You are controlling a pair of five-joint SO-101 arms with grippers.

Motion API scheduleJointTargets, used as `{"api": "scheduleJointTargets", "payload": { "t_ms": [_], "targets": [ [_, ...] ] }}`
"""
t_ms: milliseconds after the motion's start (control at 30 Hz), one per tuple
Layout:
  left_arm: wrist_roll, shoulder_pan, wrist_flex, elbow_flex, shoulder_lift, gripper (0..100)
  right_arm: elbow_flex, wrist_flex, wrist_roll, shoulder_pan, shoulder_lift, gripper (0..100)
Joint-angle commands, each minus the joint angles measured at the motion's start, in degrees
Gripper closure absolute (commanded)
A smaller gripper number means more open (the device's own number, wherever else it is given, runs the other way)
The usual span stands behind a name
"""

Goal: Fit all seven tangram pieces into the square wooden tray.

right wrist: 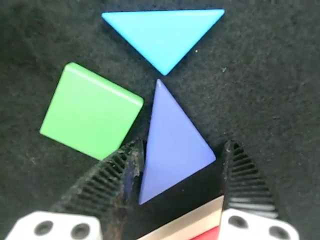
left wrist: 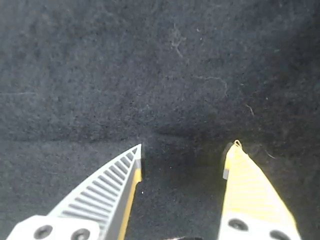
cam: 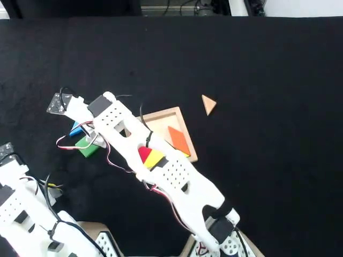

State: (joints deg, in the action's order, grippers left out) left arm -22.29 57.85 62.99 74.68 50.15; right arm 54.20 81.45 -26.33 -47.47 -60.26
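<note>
A black cloth (cam: 268, 64) covers the table. We see the wooden tray (cam: 166, 115) holding an orange piece (cam: 179, 139). A red piece (cam: 143, 154) and a yellow piece (cam: 155, 158) seem to lie in it too, half under an arm. A tan triangle (cam: 208, 104) lies well apart on the cloth. The right gripper (right wrist: 185, 146) has its fingers apart around the violet triangle (right wrist: 172, 135), beside the green square (right wrist: 90, 110) and the blue triangle (right wrist: 165, 35). The left gripper (left wrist: 187, 145) gapes over bare cloth.

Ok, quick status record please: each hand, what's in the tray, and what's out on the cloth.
left hand: open, over bare black cloth
right hand: open, straddling the purple triangle
tray: holds orange piece, red piece, yellow piece
outside, by right hand: green square, blue triangle, purple triangle
outside, across the tray from those: tan triangle, alone
count: three in, four out
</note>
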Motion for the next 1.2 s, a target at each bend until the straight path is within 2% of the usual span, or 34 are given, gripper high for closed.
{"api": "scheduleJointTargets", "payload": {
  "t_ms": [0,167,333,600,767,967,1167],
  "targets": [
    [-0.26,0.04,-0.88,-0.22,0.53,73,3.74,-0.44,-0.53,-0.7,0.13,73.7],
    [-0.26,0.04,-0.88,-0.22,0.53,73,3.3,0.09,-0.62,0.26,-0.57,75.0],
    [-0.26,0.04,-0.88,-0.22,0.53,73,5.58,1.67,-3.69,0.09,-2.15,85.4],
    [-0.26,0.04,-0.88,-0.22,0.53,73,8.92,4.75,-6.07,0.09,-4.0,85.9],
    [-0.26,0.04,-0.88,-0.22,0.53,73,11.82,6.59,-6.07,0.44,-4.0,92.3],
    [-0.26,0.04,-0.88,-0.22,0.53,73,19.82,10.99,-6.07,0.53,-4.26,92.8],
    [-0.26,0.04,-0.88,-0.22,0.53,73,29.58,17.05,-5.8,3.96,-4.26,92.8]
  ]
}}
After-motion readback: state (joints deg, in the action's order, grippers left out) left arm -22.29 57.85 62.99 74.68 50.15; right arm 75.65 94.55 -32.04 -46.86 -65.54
